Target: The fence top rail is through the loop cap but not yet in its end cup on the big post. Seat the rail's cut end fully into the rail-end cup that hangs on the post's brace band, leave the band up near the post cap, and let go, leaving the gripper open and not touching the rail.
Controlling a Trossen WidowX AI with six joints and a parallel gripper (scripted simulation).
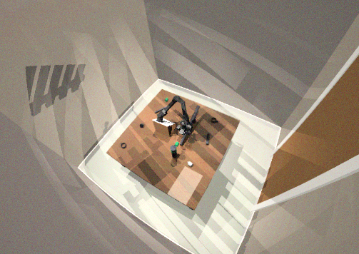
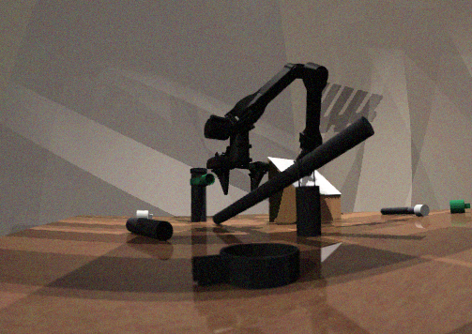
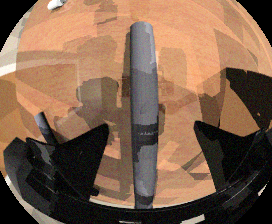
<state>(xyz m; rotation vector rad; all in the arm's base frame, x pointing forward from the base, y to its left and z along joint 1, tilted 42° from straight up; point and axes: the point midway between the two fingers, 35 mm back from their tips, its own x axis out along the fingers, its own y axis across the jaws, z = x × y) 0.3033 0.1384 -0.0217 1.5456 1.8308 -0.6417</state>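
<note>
The dark rail point(image 1: 195, 112) point(image 2: 269, 187) point(image 3: 143, 90) slopes steeply; its low end is down near the table, short of the big post, and its high end rises beyond the short post point(image 2: 308, 213). The big post point(image 1: 173, 150) point(image 2: 198, 204) stands upright. The green rail-end cup point(image 1: 177, 144) point(image 2: 209, 178) hangs high on it, just under the post cap, with no rail in it. The loop cap around the rail is hard to make out. My gripper point(image 1: 183, 128) point(image 2: 239, 191) point(image 3: 152, 127) is open and empty, pointing down just above the rail's lower part, one finger to each side in the wrist view.
A block with a white sloped top point(image 1: 163, 122) point(image 2: 279, 163) stands beside the arm. A black band point(image 1: 213, 120) point(image 2: 260, 265) and a dark cylinder point(image 1: 208, 139) point(image 2: 149, 228) lie on the table. A small white part point(image 1: 190, 163) point(image 2: 143, 214) and another green part point(image 1: 166, 100) point(image 2: 457, 206) lie farther off.
</note>
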